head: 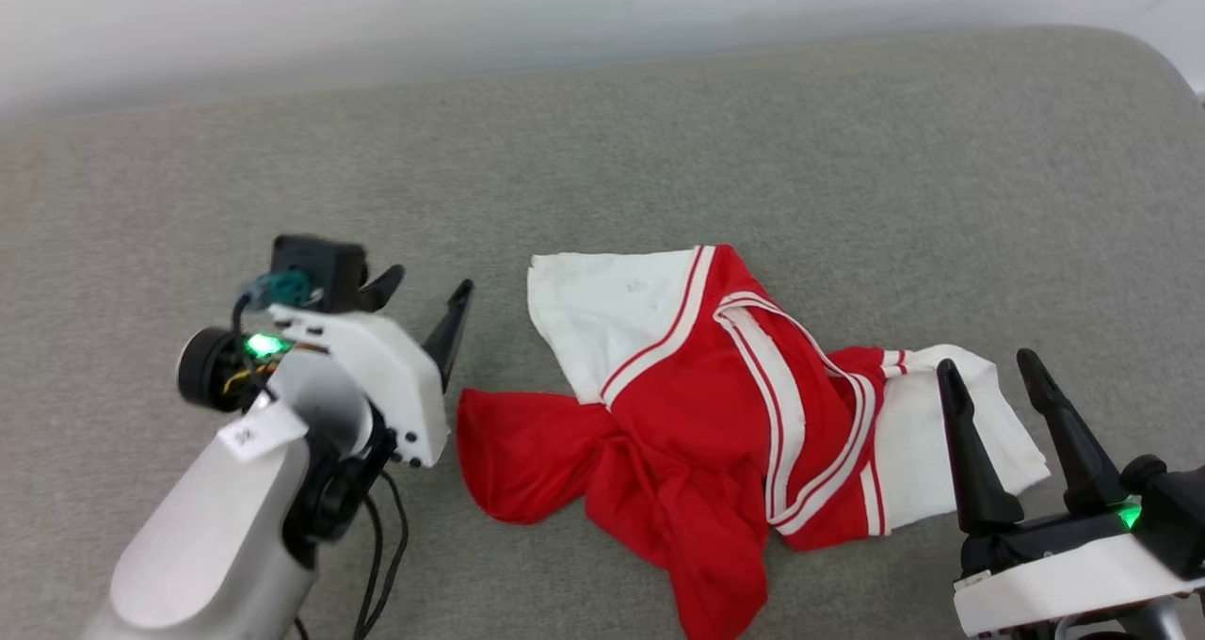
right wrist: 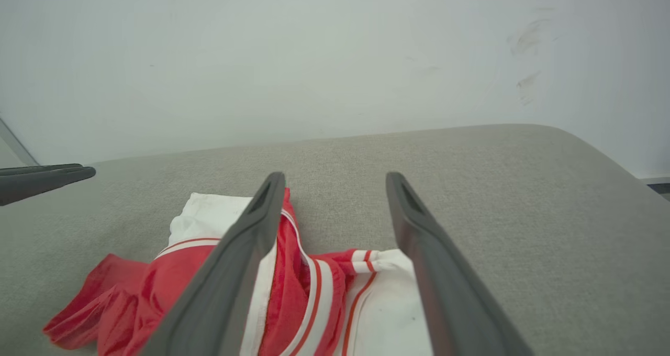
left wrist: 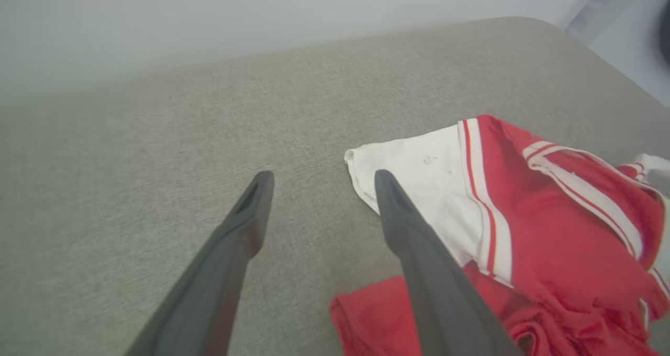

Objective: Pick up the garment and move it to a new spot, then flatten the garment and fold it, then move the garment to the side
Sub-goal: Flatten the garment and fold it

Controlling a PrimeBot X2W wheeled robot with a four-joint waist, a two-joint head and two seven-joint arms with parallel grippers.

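Note:
The garment (head: 715, 405) lies crumpled on the grey cushioned surface (head: 659, 151), red body bunched in the middle, one white sleeve spread toward the back left and another at the right. In the left wrist view the garment (left wrist: 528, 225) sits to the right of my fingers, its white sleeve edge just beyond the right finger. My left gripper (head: 424, 287) hovers open just left of the cloth, holding nothing. My right gripper (head: 988, 369) stands open at the lower right, fingers over the right white sleeve. The right wrist view shows the garment (right wrist: 314, 288) beneath and between the open right gripper (right wrist: 335, 180).
A pale wall (head: 471, 9) runs behind the grey surface. The surface's rounded corner (head: 1158, 66) curves off at the far right. Bare grey fabric stretches behind and left of the garment. The left gripper's fingers (right wrist: 47, 178) poke in at the left of the right wrist view.

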